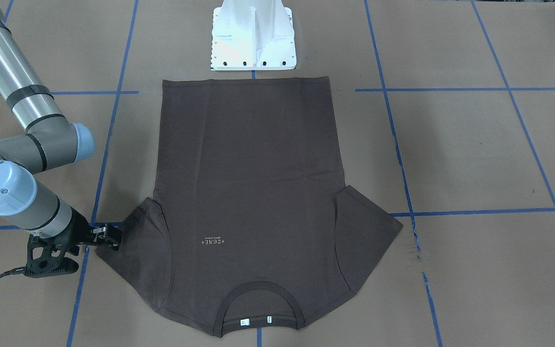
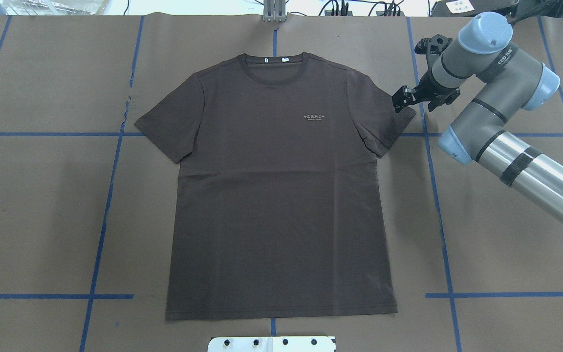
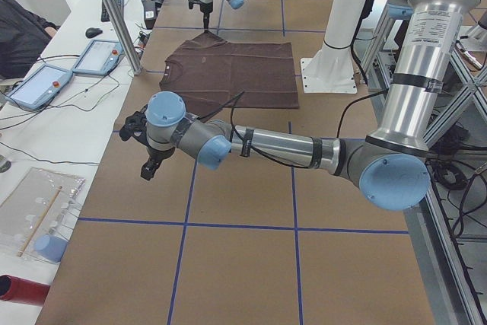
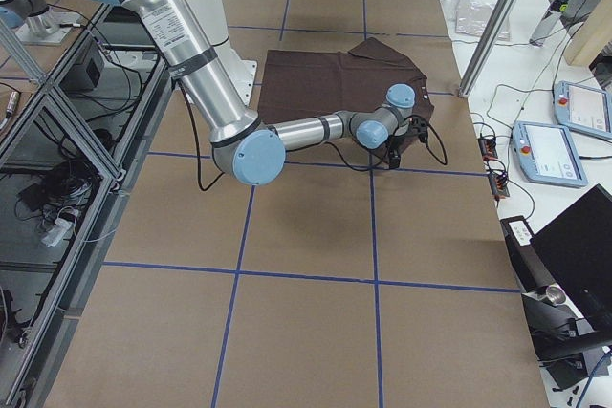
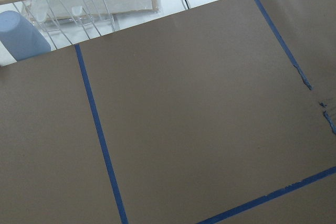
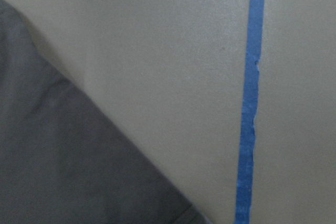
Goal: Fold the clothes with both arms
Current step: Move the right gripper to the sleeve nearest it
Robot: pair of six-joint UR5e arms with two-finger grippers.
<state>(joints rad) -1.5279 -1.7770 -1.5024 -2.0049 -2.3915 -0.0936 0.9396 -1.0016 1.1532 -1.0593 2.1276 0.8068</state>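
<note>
While the T-shirt [image 2: 281,195] lies flat, my right hand [image 2: 400,101] sits at its sleeve edge, upper right overhead. It is wide open; how open my left hand [image 3: 146,173] is, I cannot tell

Right tool [image 2: 399,104] beside T-shirt sleeve [image 2: 378,120]

We're looking at a table [image 2: 506,234] covered in brown paper, gridded with blue tape lines [image 2: 101,234]. The dark brown T-shirt [image 2: 276,195] lies flat, lettering up, its hem just beside the white pedestal base [image 1: 253,41].
</note>
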